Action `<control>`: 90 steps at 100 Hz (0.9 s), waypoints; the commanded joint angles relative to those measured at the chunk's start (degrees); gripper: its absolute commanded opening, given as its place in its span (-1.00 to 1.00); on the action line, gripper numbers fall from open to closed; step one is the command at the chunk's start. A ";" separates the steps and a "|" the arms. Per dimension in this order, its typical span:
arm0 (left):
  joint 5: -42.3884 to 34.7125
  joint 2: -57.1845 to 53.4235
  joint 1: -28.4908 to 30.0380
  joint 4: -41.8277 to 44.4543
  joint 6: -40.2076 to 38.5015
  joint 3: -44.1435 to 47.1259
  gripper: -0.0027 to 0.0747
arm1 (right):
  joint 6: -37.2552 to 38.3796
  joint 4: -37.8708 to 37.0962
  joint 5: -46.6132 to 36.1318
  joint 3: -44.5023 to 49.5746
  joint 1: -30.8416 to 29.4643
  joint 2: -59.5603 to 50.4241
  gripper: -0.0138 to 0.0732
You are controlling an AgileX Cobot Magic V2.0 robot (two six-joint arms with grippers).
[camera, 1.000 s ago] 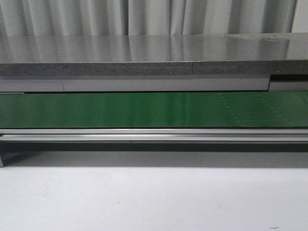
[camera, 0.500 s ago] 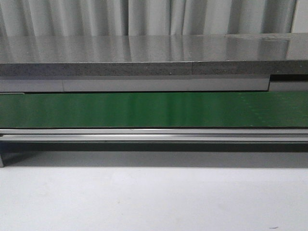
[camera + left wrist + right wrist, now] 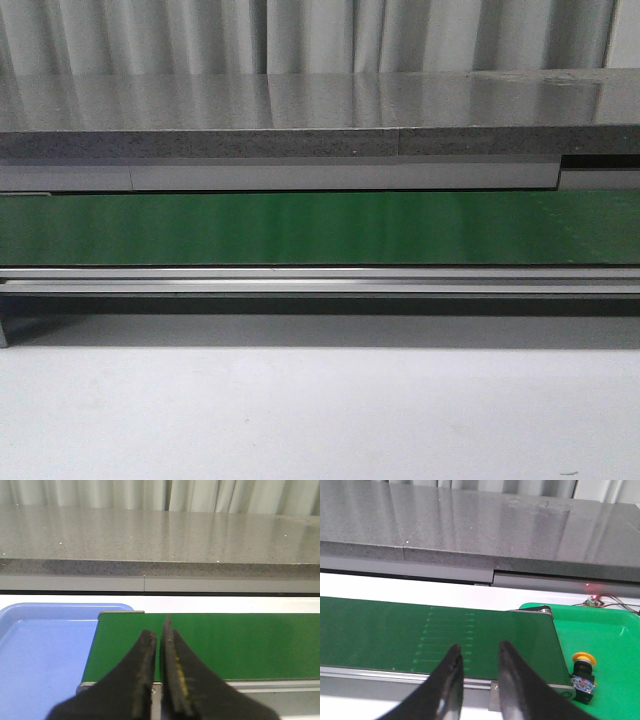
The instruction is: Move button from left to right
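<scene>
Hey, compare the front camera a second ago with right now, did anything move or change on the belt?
Nothing visibly changed. The green belt is bare in the front view in all three pictures, with no arm, hand or button in sight, and the grey counter behind it looks the same.

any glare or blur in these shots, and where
Front view: soft vertical glare bands on the green belt and curtain reflections on the grey counter. Left wrist view: the close fingers are soft, the belt sharp. Right wrist view: counter sheen, and a red light glows behind the green tray.
</scene>
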 commanded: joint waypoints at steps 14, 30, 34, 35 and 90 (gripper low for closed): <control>-4.51 0.41 -0.35 -0.45 -0.10 -1.62 -0.92 | -0.02 -0.07 -3.66 -1.35 0.01 0.60 -0.85; -4.51 0.41 -0.35 -0.45 -0.10 -1.62 -0.92 | -0.02 -0.07 -3.66 -1.35 0.01 0.60 -0.84; -4.51 0.41 -0.35 -0.45 -0.10 -1.62 -0.92 | -0.02 -0.07 -3.66 -1.35 -0.04 0.60 -0.84; -4.51 0.41 -0.35 -0.45 -0.10 -1.62 -0.92 | -0.02 -0.07 -3.66 -1.35 -0.04 0.60 -0.84; -4.51 0.41 -0.35 -0.45 -0.10 -1.62 -0.92 | -0.02 -0.07 -3.66 -1.35 -0.04 0.60 -0.84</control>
